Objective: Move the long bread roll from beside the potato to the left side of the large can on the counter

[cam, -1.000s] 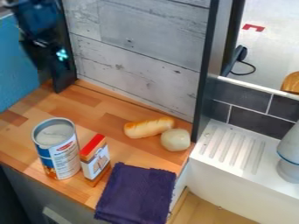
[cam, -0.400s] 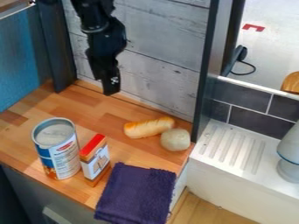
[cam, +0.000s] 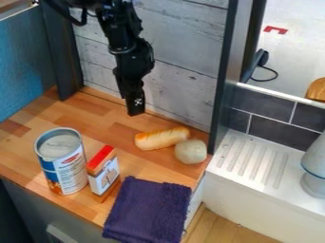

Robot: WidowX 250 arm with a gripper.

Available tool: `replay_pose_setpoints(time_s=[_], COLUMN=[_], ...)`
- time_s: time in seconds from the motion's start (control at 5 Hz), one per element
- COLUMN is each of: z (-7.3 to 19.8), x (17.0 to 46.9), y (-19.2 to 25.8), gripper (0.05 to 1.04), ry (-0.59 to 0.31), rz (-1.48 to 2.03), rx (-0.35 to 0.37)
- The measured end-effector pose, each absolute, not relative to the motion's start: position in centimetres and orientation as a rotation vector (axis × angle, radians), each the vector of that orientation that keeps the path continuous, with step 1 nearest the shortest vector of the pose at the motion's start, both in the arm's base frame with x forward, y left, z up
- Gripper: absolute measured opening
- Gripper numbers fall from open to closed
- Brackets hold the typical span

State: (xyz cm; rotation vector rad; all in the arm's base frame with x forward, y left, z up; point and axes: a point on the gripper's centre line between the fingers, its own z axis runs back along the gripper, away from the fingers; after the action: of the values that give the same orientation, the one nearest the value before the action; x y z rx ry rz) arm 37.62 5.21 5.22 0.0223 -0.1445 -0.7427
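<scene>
Whether the jaws are parted or closed cannot be told. The black gripper (cam: 136, 110) hangs near the baguette (cam: 158, 139), apart from and behind it. On the wooden countertop (cam: 95, 124), in camera view, a pale round item (cam: 191, 152) lies just right of the baguette; a can (cam: 67, 168) and red-topped carton (cam: 104, 174) stand front-left, a folded purple towel (cam: 149, 211) in front.

Near the front edge of the tabletop (cam: 95, 114) I can see a large can (cam: 62, 161) standing upright, with a small red-topped carton (cam: 103, 173) upright just to its right. A folded purple cloth (cam: 149, 209) lies at the near right corner. Grey wooden boards (cam: 184, 52) rise behind the back edge, and past the right edge is a ribbed white ledge (cam: 251, 163) below dark tiles (cam: 276, 135).
</scene>
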Motion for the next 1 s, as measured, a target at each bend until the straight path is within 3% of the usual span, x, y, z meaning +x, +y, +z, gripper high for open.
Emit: replay_pose_setpoints(time_s=[1.0], z=[1.8], x=[39.4], y=[1.5], gripper=[1.0], ry=[-0.131], rz=[-0.821], rx=[0.062])
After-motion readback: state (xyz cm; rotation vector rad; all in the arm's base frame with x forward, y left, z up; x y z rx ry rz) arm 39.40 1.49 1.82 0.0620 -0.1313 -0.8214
